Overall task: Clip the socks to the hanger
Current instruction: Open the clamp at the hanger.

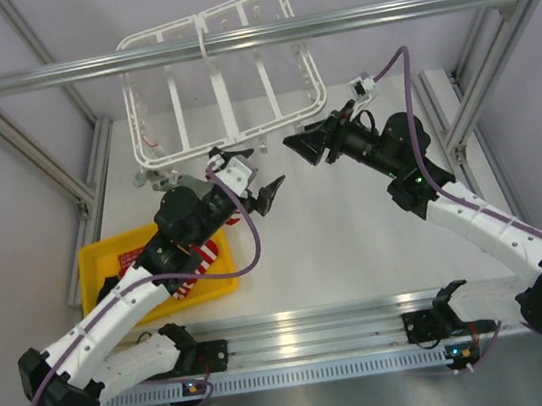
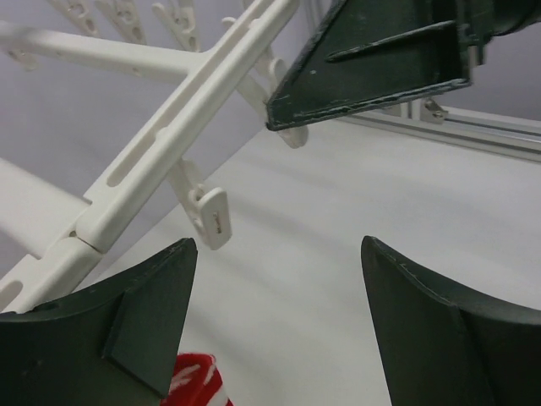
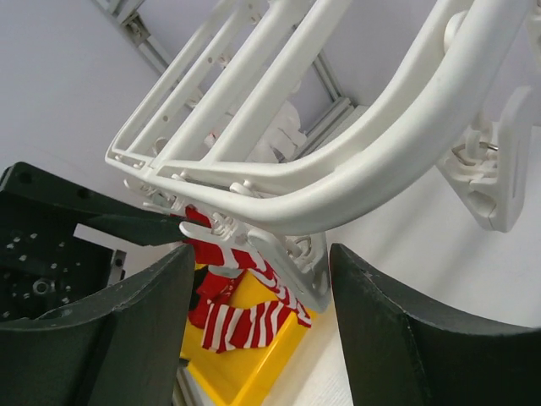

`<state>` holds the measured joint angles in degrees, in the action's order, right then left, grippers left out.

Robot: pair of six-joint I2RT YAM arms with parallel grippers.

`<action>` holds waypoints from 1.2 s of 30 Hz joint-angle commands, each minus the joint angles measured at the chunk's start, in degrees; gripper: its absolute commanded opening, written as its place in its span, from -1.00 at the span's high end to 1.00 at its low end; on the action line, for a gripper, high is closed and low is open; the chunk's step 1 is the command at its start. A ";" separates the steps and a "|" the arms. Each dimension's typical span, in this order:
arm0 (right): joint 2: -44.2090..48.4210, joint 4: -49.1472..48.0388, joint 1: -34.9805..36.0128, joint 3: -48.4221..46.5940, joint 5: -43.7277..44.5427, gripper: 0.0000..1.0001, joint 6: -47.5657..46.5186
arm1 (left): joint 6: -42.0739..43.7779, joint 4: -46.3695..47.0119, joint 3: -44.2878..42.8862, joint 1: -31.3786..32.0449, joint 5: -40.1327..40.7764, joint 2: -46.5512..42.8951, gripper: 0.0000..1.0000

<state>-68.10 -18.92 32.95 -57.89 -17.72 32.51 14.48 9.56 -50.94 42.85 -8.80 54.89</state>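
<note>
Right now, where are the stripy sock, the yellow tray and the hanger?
stripy sock (image 3: 243,326): right wrist view, its striped middle.
yellow tray (image 1: 104,267): top view, bare left side.
hanger (image 1: 223,99): top view, middle crossbar.

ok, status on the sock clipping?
Left gripper and right gripper: fingers open, empty. Socks in yellow tray. Grippers face each other, close, by near edge of hanger.
</note>
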 commanded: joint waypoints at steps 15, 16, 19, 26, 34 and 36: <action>-0.46 -4.82 0.10 -3.28 -2.59 -0.26 3.26 | 2.83 26.91 4.35 0.48 13.11 8.30 -0.29; -0.46 -4.73 0.10 -3.28 -2.59 -0.26 3.35 | 3.79 27.52 4.62 0.48 12.84 8.47 -0.19; -0.28 -4.81 0.27 -3.20 -2.50 -0.24 4.14 | 5.64 28.32 4.79 0.48 12.58 8.74 0.02; 0.07 -5.08 0.62 -2.76 -2.50 -0.22 4.66 | 8.28 27.44 4.80 0.48 11.26 7.43 0.65; 0.77 -5.25 0.71 -1.88 -2.24 -0.20 5.37 | 3.89 24.89 5.50 0.57 10.73 6.28 -0.32; 0.33 -5.43 0.89 -2.05 -2.41 -0.19 5.72 | 3.37 25.33 5.06 0.57 11.52 7.33 -0.35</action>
<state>-68.73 -21.43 33.26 -58.24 -19.62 37.50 19.92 32.49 -45.30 43.46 2.17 62.39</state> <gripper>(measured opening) 0.600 0.669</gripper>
